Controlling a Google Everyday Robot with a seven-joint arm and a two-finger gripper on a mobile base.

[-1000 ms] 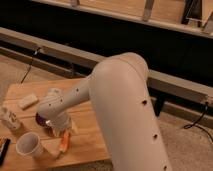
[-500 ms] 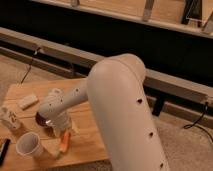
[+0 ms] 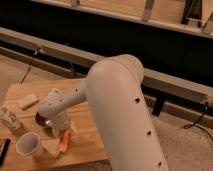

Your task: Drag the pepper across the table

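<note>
- While the arm fills the middle of my view, its pale bulk hides the right end of the table; I cannot see where the wood stops on that side.
- The gripper sits low over the front-left part of the table, under the wrist housing. Open or closed, I cannot tell (the wrist covers most of it).
- Dark bowl: only a sliver shows at the wrist's left side.
- Dark object at the front-left corner is cut off by the frame edge and I cannot identify it.
- Small white item stands near the left edge, too blurred to name.
- Beige block lies back left, well apart from the rest.
- White cup stands upright near the front edge, left of the pepper and close to it.
- Open room: bare wood runs right of the pepper as far as the arm. Little wood is left between the pepper and the front edge.
- The pepper lies on the table just front of the gripper, long axis pointing roughly at the front edge, upper end right at the gripper. I cannot tell whether they touch.
</note>
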